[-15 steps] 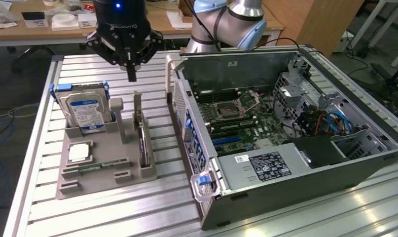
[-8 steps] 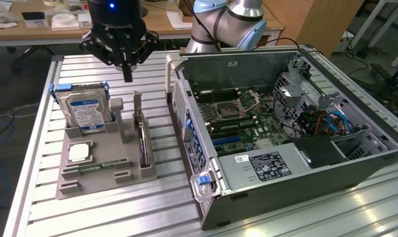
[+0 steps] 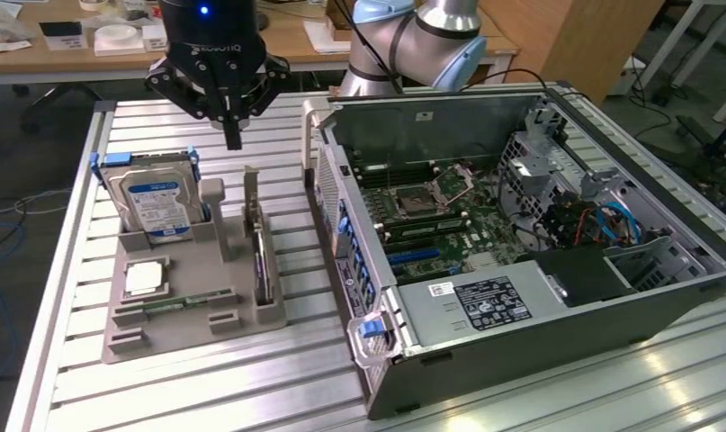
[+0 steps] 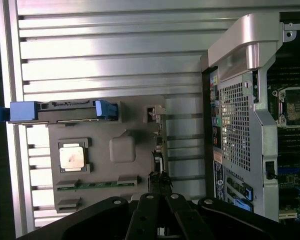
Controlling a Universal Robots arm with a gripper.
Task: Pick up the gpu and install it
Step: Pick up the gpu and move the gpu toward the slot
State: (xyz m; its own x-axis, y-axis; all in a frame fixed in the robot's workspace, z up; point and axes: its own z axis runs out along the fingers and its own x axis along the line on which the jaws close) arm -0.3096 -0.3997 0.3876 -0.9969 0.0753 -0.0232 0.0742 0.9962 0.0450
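Note:
The gpu [image 3: 258,247] stands on edge in a slot on the exterior view's right side of the grey holder tray [image 3: 194,335], its pale bracket end pointing to the back. In the wrist view the gpu [image 4: 160,147] is a thin dark line along the edge of the tray [image 4: 135,125]. My gripper [image 3: 233,139] hangs above the tray's far end, between the hard drive and the gpu, fingers shut together on nothing. In the wrist view my gripper [image 4: 159,177] lines up over the near end of the card, well above it.
A silver hard drive [image 3: 158,202] with blue clips, a CPU [image 3: 144,277] and a memory stick [image 3: 176,304] share the tray. The open computer case [image 3: 519,225] lies to the exterior view's right, its motherboard [image 3: 429,216] exposed. Slatted aluminium table [image 3: 158,396] underneath.

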